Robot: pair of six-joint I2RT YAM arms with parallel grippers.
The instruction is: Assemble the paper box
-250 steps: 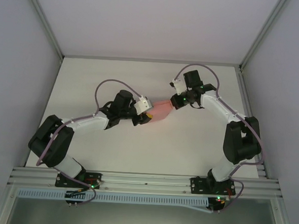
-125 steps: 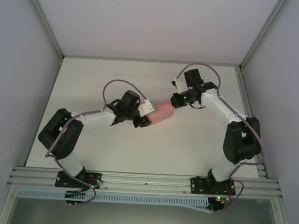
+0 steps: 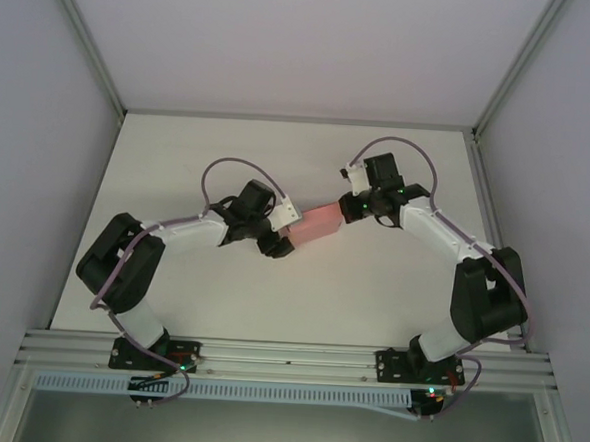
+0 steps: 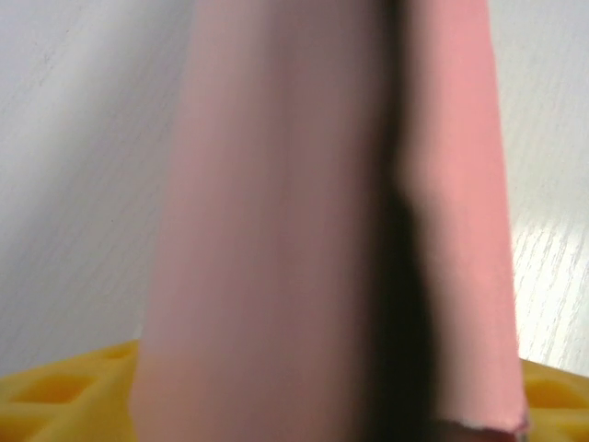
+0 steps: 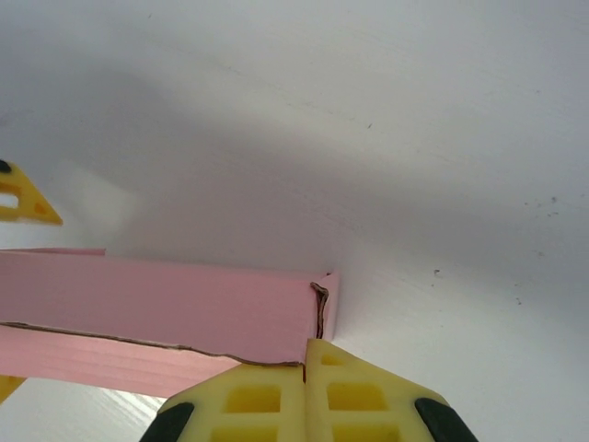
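We are seeing the pink box (image 3: 315,222) at the middle of the table (image 3: 371,286). The right gripper (image 5: 306,354) is pinching its right end, probably steadying it (for folding). The left gripper (image 3: 284,236) is straddling the left end; whether it is pressing, we cannot tell.

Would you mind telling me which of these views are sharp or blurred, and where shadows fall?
Left wrist: the pink thin-card paper box is close, blurred, with a dark band down it. Right wrist: box edge and the yellow fingers of the right gripper sharp; soft shadow on the white table. Top external: evenly lit, sharp.
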